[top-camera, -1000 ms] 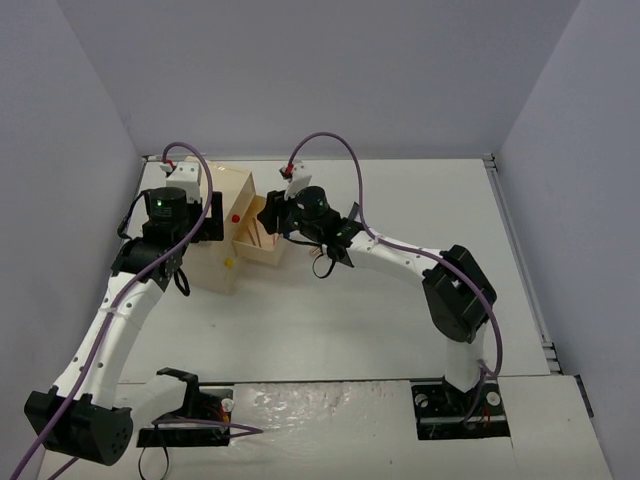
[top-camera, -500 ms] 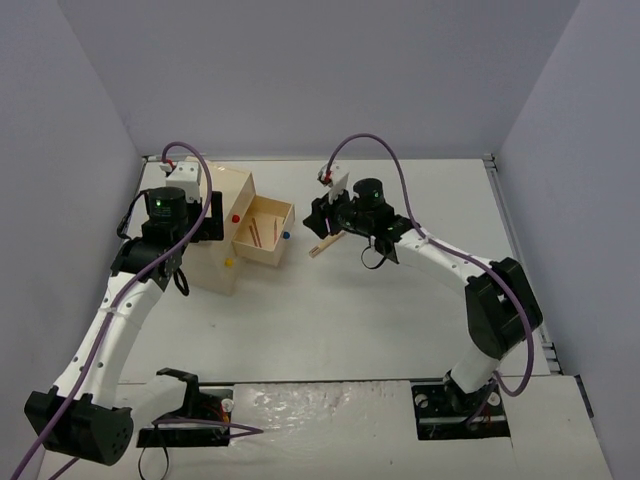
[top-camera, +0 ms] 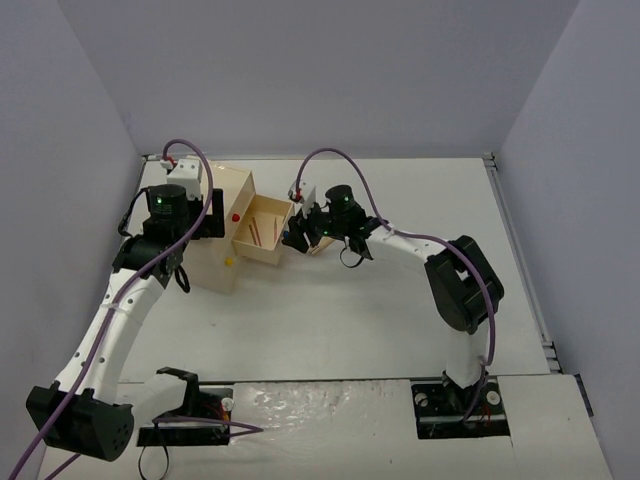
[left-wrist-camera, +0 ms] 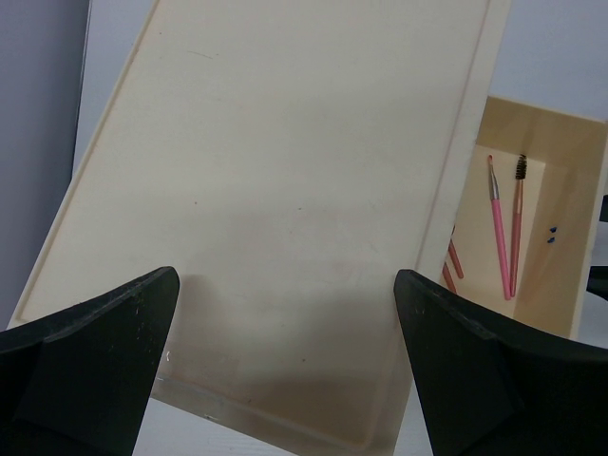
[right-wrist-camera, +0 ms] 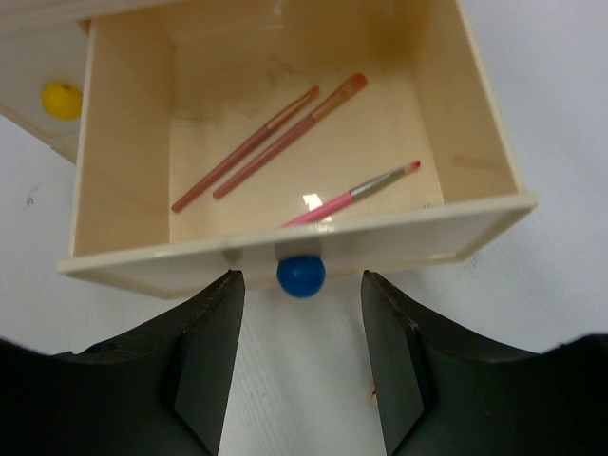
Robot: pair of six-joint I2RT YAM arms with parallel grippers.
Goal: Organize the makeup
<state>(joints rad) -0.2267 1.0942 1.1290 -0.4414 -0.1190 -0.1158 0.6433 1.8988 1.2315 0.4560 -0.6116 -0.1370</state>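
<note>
With released fingers (right-wrist-camera: 204,361) the right gripper (right-wrist-camera: 302,285) is straddling the round blue knob (right-wrist-camera: 301,275), probably not touching, and is centred before clenching, while the thin pink pencils (right-wrist-camera: 275,142) are lying inside the pale wooden drawer (right-wrist-camera: 122,152).

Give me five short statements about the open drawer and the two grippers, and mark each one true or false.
1. The drawer with the blue knob is pulled open. True.
2. The right gripper is shut on the blue knob. False: its fingers stand apart on either side of the knob, not touching it.
3. The drawer holds two thin reddish pencils and a pink-handled brush. True.
4. The yellow knob is on the open drawer. False: it sits on the box front beside that drawer.
5. The left gripper holds a pencil. False: it is open and empty, over the wooden box.
</note>
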